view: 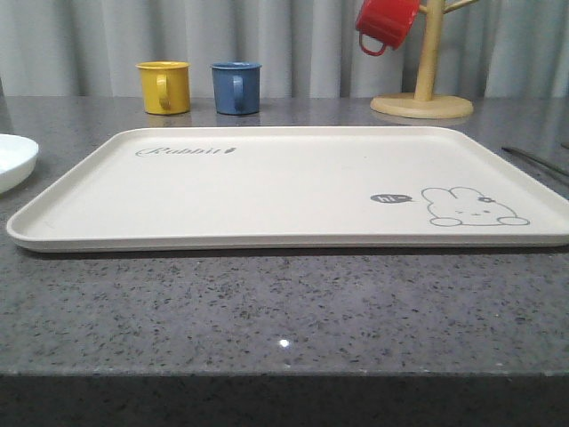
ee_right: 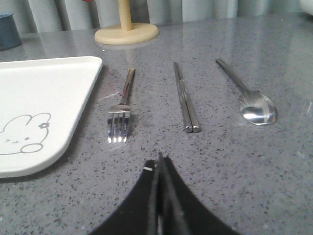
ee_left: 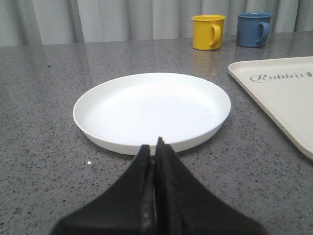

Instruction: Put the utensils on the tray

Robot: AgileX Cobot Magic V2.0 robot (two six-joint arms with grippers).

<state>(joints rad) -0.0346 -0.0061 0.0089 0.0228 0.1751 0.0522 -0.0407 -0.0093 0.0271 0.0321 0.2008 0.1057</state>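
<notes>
Tray (view: 267, 187) sits flat on the grey speckled desk (view: 267, 311), nothing on it, "Rabbit" script at its far left, rabbit drawing at its near right

All three utensils lie on the desk off the tray's right side, roughly parallel to each other, not touching: fork (ee_right: 121, 108) just beside the tray edge with tines toward the right wrist camera, chopsticks (ee_right: 186, 100) next as a tight pair side by side, spoon (ee_right: 249, 98) outermost with its bowl toward the camera. In the front view only a thin dark sliver of them shows at the right edge

Right gripper (ee_right: 159, 161) has its fingers pressed together, holding nothing, above bare desk near the fork tines and chopstick ends, touching neither

Left gripper (ee_left: 154, 147) is also closed with nothing in it, tips just in front of the near rim of the white plate (ee_left: 151, 107), which sits on the desk left of the tray

Behind the tray: yellow mug (view: 164, 86) and blue mug (view: 236, 87) side by side, wooden mug stand (view: 423, 80) at far right with a red mug (view: 385, 24) hanging on it
</notes>
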